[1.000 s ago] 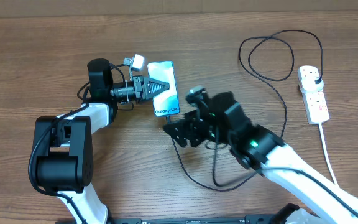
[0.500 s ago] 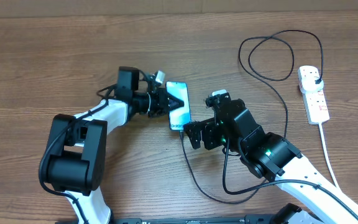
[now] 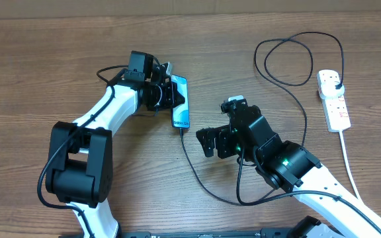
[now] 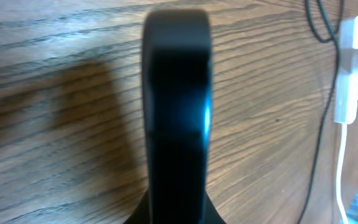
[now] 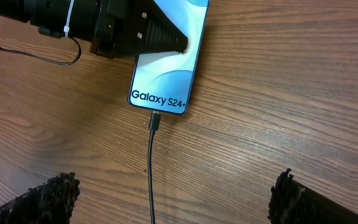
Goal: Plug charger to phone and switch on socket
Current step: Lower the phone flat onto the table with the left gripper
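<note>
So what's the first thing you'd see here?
The glowing blue phone in the middle of the table, pinched by the left gripper, with a black cable plugged into its bottom end. Next, the right gripper, wide open close by, and the white socket at the table's far right.

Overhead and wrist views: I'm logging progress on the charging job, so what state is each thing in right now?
phone: screen lit, clamped by the left gripper.
charger: connector looks seated in the phone's lower end, cable lying slack.
socket: charger's plug in it, switch position unreadable.
left gripper: shut on the phone.
right gripper: open, holding nothing.
</note>
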You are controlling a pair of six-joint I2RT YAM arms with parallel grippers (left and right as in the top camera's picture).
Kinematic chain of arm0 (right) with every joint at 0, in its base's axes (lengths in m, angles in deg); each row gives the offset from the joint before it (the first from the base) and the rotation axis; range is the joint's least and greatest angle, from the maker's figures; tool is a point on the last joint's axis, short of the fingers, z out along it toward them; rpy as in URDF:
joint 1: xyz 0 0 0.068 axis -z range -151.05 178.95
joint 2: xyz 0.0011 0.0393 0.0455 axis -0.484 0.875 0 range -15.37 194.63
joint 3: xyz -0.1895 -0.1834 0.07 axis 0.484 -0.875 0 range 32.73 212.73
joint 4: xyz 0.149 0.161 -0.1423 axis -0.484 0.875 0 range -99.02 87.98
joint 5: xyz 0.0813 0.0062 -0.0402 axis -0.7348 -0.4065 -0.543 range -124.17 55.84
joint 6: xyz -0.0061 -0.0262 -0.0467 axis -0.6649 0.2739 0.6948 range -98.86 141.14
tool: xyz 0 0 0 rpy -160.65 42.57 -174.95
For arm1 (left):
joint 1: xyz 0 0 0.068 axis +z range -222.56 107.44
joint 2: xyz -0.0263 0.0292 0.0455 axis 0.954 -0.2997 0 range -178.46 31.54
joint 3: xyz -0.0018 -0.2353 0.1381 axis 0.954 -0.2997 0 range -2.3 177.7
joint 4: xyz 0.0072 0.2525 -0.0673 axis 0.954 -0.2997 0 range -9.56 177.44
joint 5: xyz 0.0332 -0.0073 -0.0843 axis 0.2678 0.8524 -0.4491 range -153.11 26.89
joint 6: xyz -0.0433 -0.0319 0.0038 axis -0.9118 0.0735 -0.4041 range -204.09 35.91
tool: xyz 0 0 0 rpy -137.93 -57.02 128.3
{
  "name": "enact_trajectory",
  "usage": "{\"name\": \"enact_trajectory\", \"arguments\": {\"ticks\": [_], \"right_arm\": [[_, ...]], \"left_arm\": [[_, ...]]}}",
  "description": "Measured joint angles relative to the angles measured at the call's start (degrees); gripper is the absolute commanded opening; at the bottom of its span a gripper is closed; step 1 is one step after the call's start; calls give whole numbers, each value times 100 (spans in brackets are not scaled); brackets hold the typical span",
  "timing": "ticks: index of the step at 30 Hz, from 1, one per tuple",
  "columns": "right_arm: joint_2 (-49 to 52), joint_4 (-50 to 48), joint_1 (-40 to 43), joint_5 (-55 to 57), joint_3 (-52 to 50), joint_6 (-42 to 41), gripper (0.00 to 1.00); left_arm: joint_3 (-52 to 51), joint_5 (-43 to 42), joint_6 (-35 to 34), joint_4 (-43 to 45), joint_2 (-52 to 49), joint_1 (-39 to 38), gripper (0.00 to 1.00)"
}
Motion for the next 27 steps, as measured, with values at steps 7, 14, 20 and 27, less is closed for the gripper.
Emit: {"name": "enact_trajectory", "arguments": {"ticks": [7, 14, 20, 27], "right_arm": [[0, 59, 0, -173, 0, -33, 100], [0, 85, -2, -304, 0, -35, 100], [0, 109, 0, -409, 0, -35, 100], [0, 146, 0, -551, 0, -35, 100]], "left_arm": [[0, 111, -87, 44, -315, 0, 4], [24, -131, -245, 57, -509, 0, 6], [55, -103, -328, -37, -675, 0, 27], [140, 170, -407, -343, -688, -2, 35]]}}
